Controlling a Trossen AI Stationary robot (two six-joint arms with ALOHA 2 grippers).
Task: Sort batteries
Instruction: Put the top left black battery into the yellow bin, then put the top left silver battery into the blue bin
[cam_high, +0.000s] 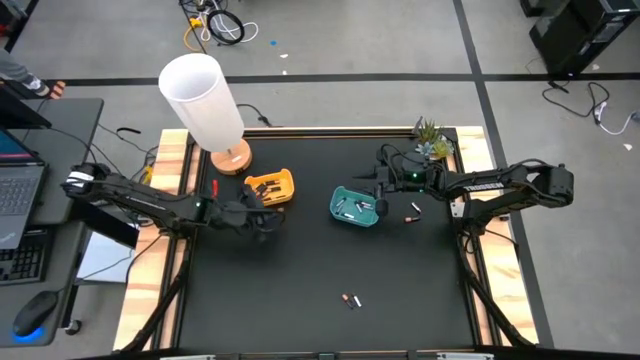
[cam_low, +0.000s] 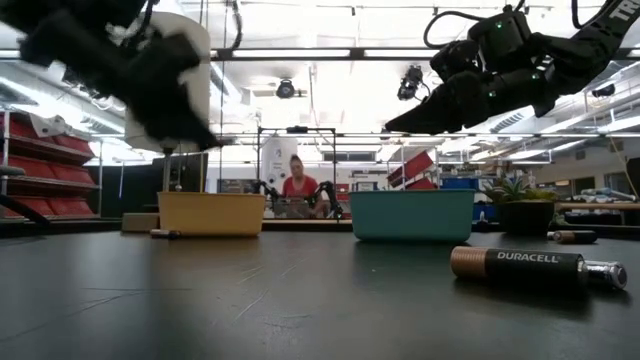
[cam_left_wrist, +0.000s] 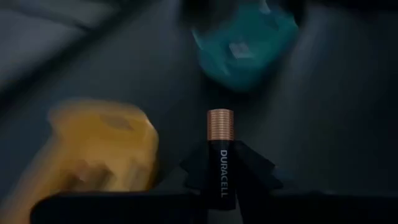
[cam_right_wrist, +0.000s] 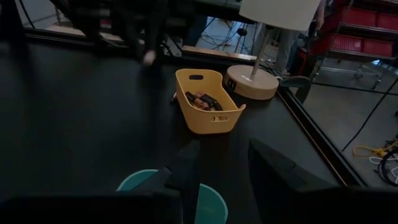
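My left gripper (cam_high: 262, 219) hangs over the table just in front of the yellow tray (cam_high: 272, 187), shut on a dark battery (cam_left_wrist: 221, 146) with a copper end. The yellow tray (cam_right_wrist: 208, 102) has several batteries in it. My right gripper (cam_high: 385, 206) hovers open at the right rim of the teal tray (cam_high: 353, 206), its fingers (cam_right_wrist: 186, 165) empty. Loose batteries lie on the black table: two near the front middle (cam_high: 350, 300) and two right of the teal tray (cam_high: 414, 212). One of them (cam_low: 520, 265) shows large in the low view. My left gripper pinches the battery's dark body (cam_left_wrist: 222, 177) between its two fingers, which lie along it. The copper end (cam_left_wrist: 220, 123) sticks out past the fingertips. The gripper comes from the table's left, slanting down, and the battery is lifted clear of the table.
A white-shaded lamp (cam_high: 205, 100) on a wooden base stands at the far left beside the yellow tray. A small plant (cam_high: 430, 140) is at the far right corner. A laptop and mouse sit on a desk left of the table. A person (cam_low: 297, 185) sits far behind.
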